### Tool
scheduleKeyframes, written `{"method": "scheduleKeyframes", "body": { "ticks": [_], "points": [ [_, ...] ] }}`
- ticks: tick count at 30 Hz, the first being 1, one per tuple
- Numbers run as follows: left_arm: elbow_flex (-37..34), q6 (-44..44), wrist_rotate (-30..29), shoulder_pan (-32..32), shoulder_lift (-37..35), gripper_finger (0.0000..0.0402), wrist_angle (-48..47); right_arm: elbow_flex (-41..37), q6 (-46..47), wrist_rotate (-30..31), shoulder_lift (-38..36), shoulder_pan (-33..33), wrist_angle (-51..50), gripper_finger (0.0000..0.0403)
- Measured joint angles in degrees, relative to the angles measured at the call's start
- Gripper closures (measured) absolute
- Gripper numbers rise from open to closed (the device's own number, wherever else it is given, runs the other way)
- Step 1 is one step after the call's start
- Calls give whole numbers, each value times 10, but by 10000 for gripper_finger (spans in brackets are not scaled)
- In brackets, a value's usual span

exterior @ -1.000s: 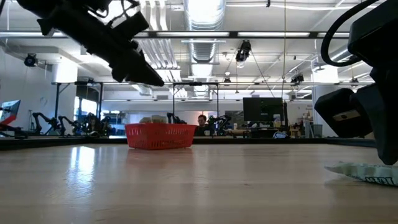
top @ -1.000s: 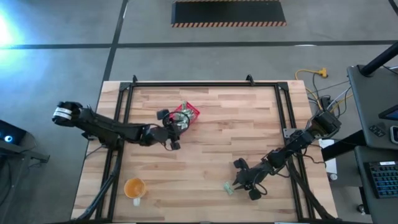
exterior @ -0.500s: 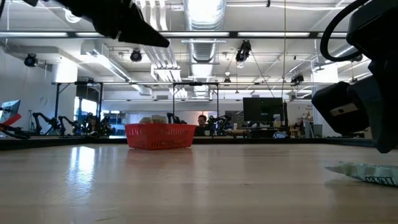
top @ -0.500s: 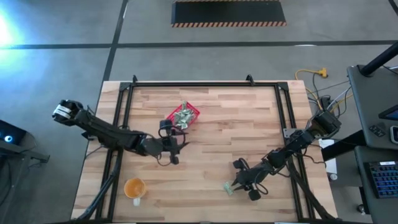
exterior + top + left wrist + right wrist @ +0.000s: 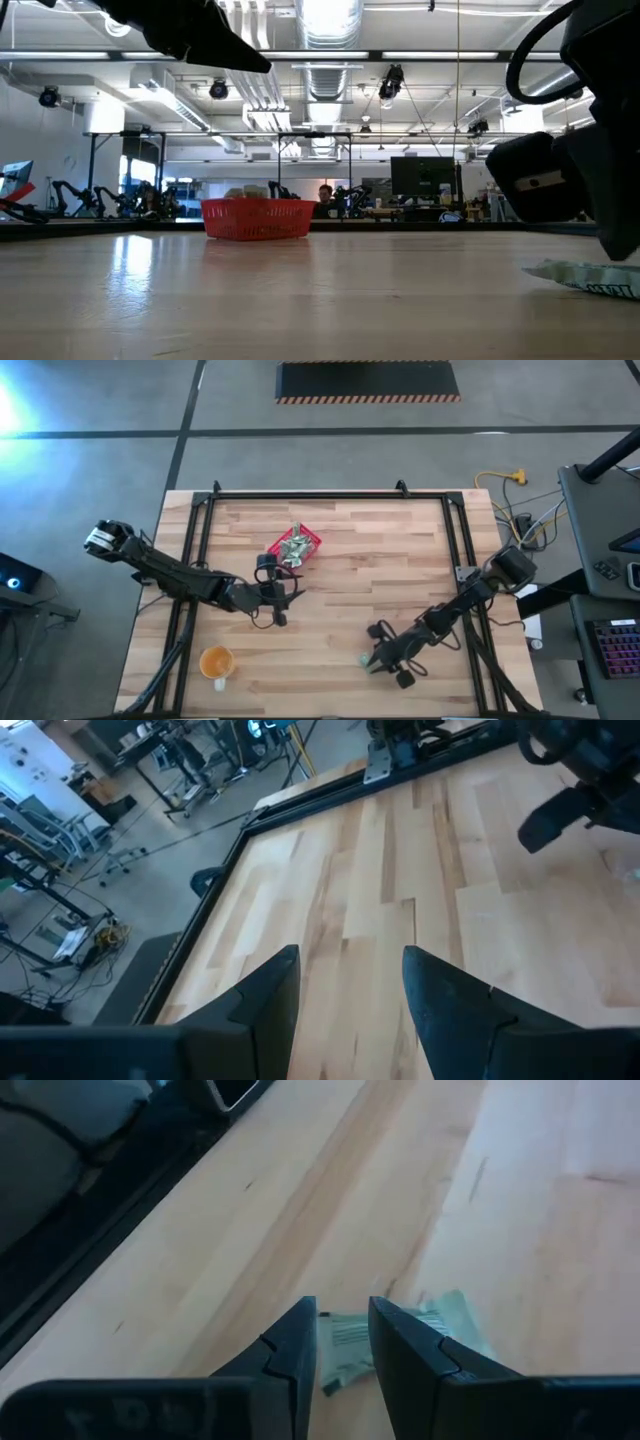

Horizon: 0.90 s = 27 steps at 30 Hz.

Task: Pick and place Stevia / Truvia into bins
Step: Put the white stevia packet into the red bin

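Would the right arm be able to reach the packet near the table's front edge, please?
Probably yes: the right end effector hangs directly over the packet, fingers parted, with only bare table around it.

Red basket [image 5: 295,546] heaped with green-white packets, one packet [image 5: 400,1335] flat on table

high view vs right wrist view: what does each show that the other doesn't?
Only the high view: the red basket with packets in it, the orange cup, and the left end effector near the basket, open and empty. Only the right wrist view: the right end effector with its fingers straddling one end of the packet, not closed on it. Both: that packet and the wooden table.
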Motion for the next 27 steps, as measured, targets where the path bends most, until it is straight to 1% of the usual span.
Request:
{"method": "scheduleKeyframes", "body": {
  "ticks": [3,16,19,27],
  "points": [
    [0,-2,0,0,0,240,0,13,-3,-16,6,0,-18,316],
    [-1,-3,0,0,0,240,0,18,-16,-14,1,-2,-21,313],
    [-1,-3,0,0,0,240,0,18,-30,-7,-10,-2,-22,299],
    [-2,-3,0,0,1,240,0,17,-33,-1,-34,-2,-44,245]
  ]
}}
